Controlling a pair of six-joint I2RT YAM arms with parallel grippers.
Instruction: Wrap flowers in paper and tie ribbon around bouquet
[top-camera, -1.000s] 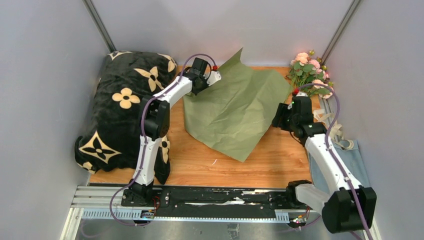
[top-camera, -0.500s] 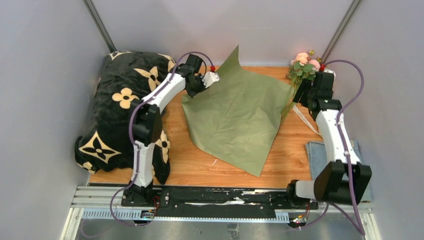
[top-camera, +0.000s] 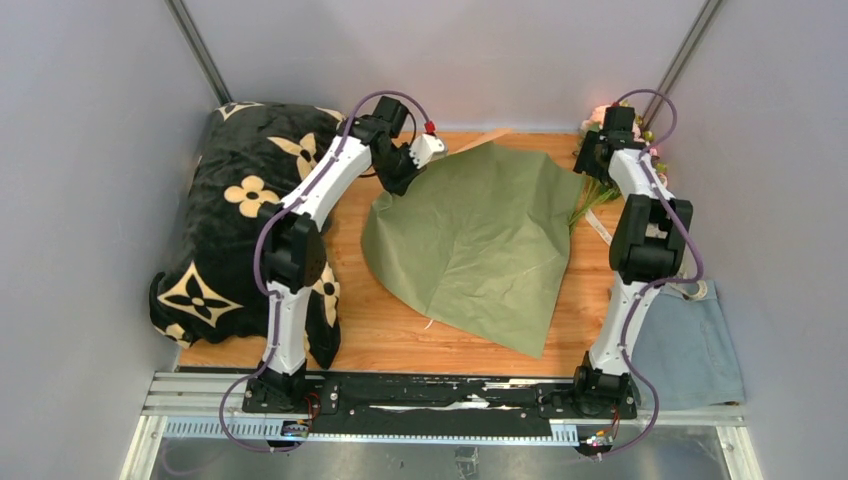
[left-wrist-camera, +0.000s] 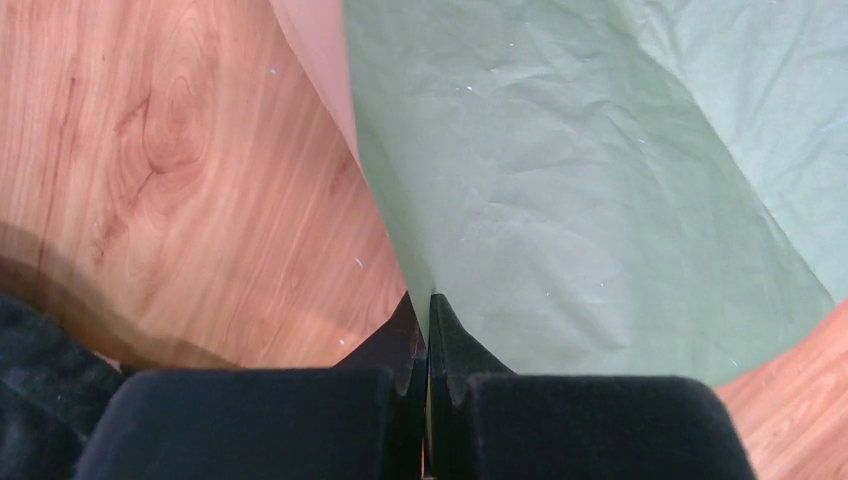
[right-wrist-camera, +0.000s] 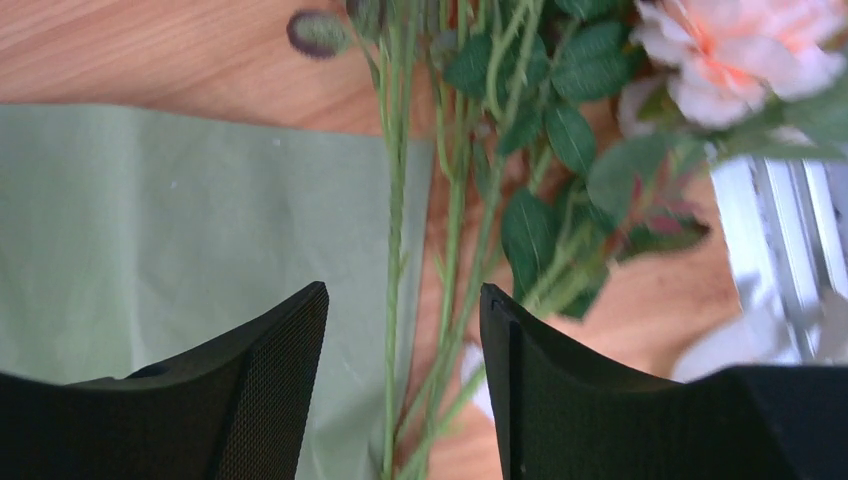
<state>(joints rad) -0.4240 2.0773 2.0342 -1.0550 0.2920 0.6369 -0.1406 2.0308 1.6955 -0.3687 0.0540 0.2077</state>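
The paper lies spread on the wooden table, olive green face up. My left gripper is shut on its back left edge. In the left wrist view the sheet runs straight into the closed jaws of that gripper, with its peach underside showing. The flowers lie at the back right, blooms partly hidden by my right arm. My right gripper hovers open over them. Their thin green stems pass between its fingers untouched, a pink bloom beyond. A cream ribbon trails beside the stems.
A black blanket with tan flower shapes fills the left side. A grey-blue cloth lies at the front right. The arms' mounting rail runs along the near edge. Grey walls close in the back and sides.
My right arm has swung from the paper's right edge to the back right corner over the flowers. The paper's raised back corner has dropped and the held edge is lifted higher. My left gripper keeps its hold.
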